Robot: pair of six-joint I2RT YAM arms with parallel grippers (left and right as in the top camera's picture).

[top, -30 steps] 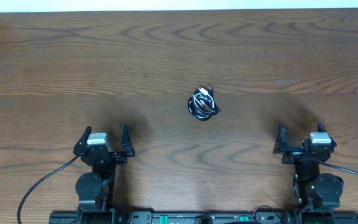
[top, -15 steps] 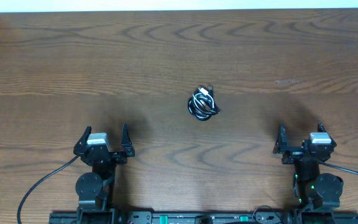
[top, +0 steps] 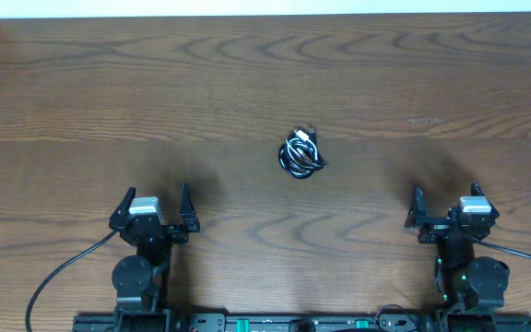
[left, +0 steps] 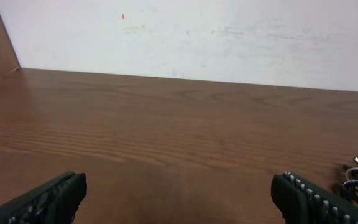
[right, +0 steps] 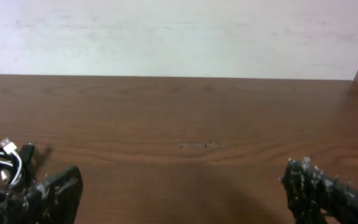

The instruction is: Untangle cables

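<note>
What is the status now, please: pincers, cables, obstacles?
Left pincer, right pincer: both open, empty. Cables: one knotted bundle, lying ahead between them, untouched. Nothing in the way.

Smooth dark brown wood grain across the worktop [top: 81, 92], with a dull satin sheen, faintly scuffed to the right of the cables [top: 300, 154]. Glossy plastic sheathing on those cables, black and white, with a bright metallic plug tip [right: 8, 144]. Matt black plastic on the left pincer [top: 157, 194] and right pincer [top: 446, 192], nearer than the cables, with ribbed fingers [left: 309, 196].
</note>
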